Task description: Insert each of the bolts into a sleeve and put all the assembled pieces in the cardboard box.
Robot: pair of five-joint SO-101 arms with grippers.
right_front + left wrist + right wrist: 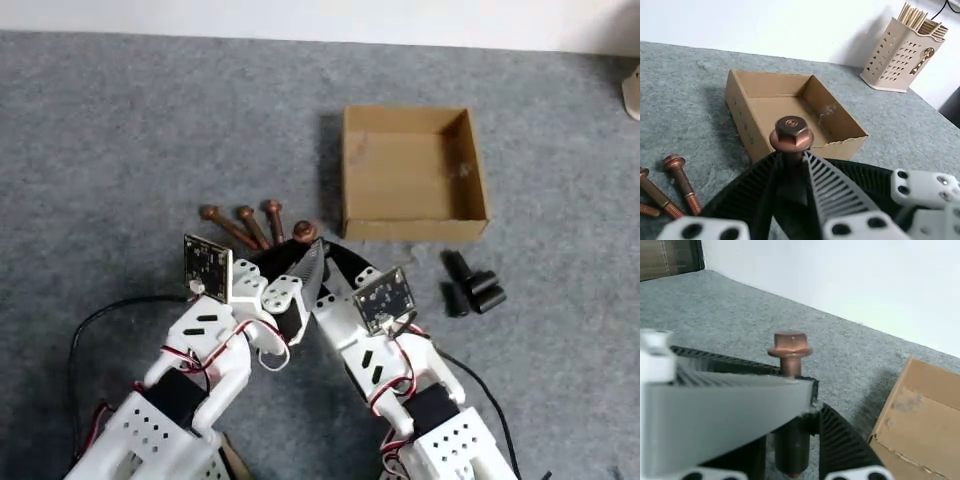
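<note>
Low in the high view the two arms meet at the centre of the frame. The left gripper [792,159] has its ribbed black fingers [827,187] clamped on the shank of a copper bolt [791,134] just under the head. It holds the bolt upright, head up. The right gripper [792,437] sits on the other side. Its fingers are pressed against both sides of a dark sleeve [792,447] that seems to sit round the lower shank of the same bolt, and a copper tip shows beneath the sleeve.

Just up and left of the grippers in the high view, three loose bolts [250,225] lie side by side on the grey table [120,130], fanned out with their heads toward the top of the frame. Right of centre a cluster of black loose sleeves [472,283] lies bunched together; I cannot tell how many.

Beyond them, the open cardboard box [415,231] sits in the upper middle of the frame. The held bolt is just left of its lower left corner, and the sleeves are below its lower right corner.

Farthest off, at the upper right of the left wrist view, a pale holder [900,55] full of sticks stands by the white wall.
</note>
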